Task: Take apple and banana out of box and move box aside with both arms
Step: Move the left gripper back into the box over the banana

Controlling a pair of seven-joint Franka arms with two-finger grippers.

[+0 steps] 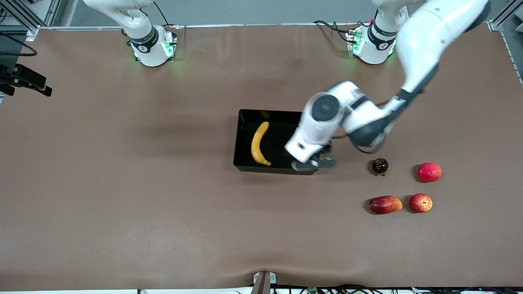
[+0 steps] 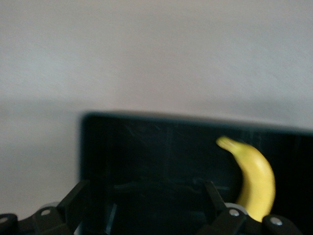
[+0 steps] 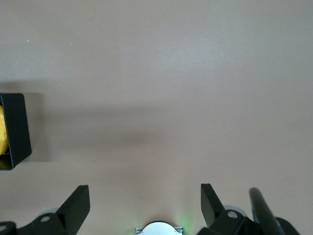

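No legible text, label, brand, number or sign on any surface in view.

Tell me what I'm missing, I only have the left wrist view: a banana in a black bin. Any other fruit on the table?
Observer: Yes. The front view shows four more toward the left arm's end of the table: a streaked red apple, a mango-like fruit, a plain red fruit and a small dark fruit.
Operator: Where's my gripper relative to the bin?
Observer: The left gripper hangs open over the black bin, at the corner nearest those fruits; the banana lies inside, at the bin's end toward the right arm.
Operator: And the other arm?
Observer: The right gripper is open over bare table and waits; the right arm's base and gripper show in the front view.
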